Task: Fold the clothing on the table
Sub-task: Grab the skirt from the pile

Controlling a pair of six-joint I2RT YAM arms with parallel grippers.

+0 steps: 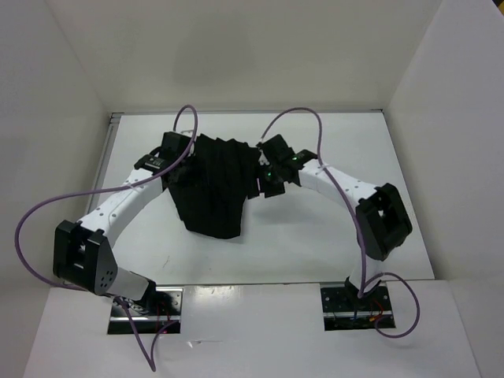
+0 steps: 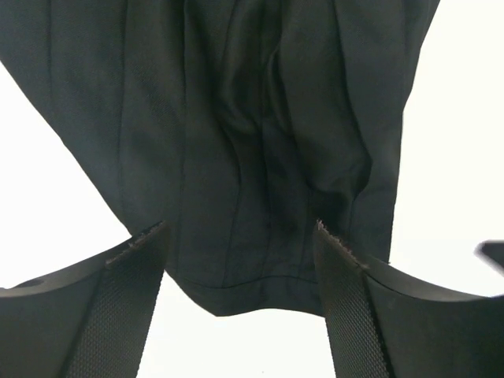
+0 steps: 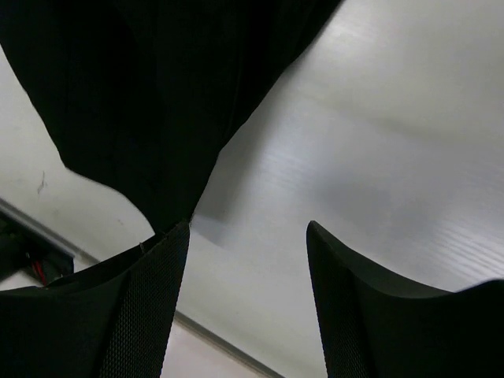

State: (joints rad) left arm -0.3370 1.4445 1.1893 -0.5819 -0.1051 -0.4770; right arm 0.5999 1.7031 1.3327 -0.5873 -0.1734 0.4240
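The clothing (image 1: pixel 211 185) is laid on the white-walled counter (image 1: pixel 331 236); left end effector (image 2: pixel 240 232) and right end effector (image 3: pixel 248 232) are open, nothing gripped.

We think this is a robotics laboratory, more exactly a small test cell made for recording. The table (image 1: pixel 315 236) is plain white and smooth, and tall white panels (image 1: pixel 47 157) close it on three sides (a little like a photo booth). Two white robot arms are fixed at its near edge, the left arm (image 1: pixel 118 209) and the right arm (image 1: pixel 346 183). Each one stands on a metal base plate (image 1: pixel 146 309) where thin coloured wires lie open. Loose purple cables (image 1: pixel 296 109) swing through the air along the arms. Each wrist carries its own camera, which belongs to research equipment.
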